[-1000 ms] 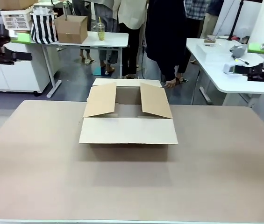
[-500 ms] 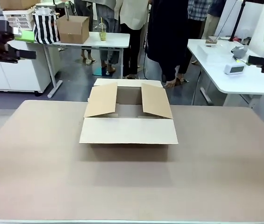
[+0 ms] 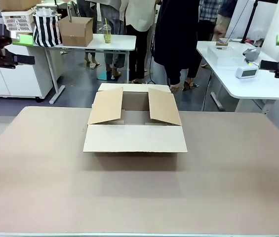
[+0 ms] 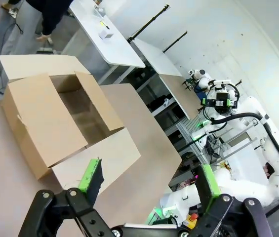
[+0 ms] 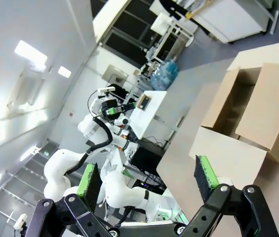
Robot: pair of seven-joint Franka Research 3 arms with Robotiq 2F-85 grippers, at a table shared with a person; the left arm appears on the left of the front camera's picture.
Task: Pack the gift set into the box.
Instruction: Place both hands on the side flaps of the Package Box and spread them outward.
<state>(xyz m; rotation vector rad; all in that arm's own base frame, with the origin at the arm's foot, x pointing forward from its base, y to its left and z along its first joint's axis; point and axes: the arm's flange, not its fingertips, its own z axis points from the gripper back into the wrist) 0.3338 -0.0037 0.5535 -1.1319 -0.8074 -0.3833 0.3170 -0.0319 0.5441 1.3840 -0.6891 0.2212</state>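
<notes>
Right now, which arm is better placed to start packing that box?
Neither clearly. The left fingers and right fingers are both open, empty and raised at the table's sides, about equally far from the box. No gift set is in view to reach for.

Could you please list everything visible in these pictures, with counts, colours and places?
box: one, brown corrugated cardboard, middle of the table, near flap folded flat, two side flaps raised, inside looks empty.
table: one, tan top, otherwise bare.
gift set: none in view.
person: one in dark clothes, standing just beyond the box, a hand hanging low.
other people: a few farther back, partly cut off.
small carton: one, brown, on a white table far left.
striped bag: one, black and white, beside that carton.
left gripper: black, green pads, open, empty, held high.
right gripper: same, open, empty, held high.
</notes>
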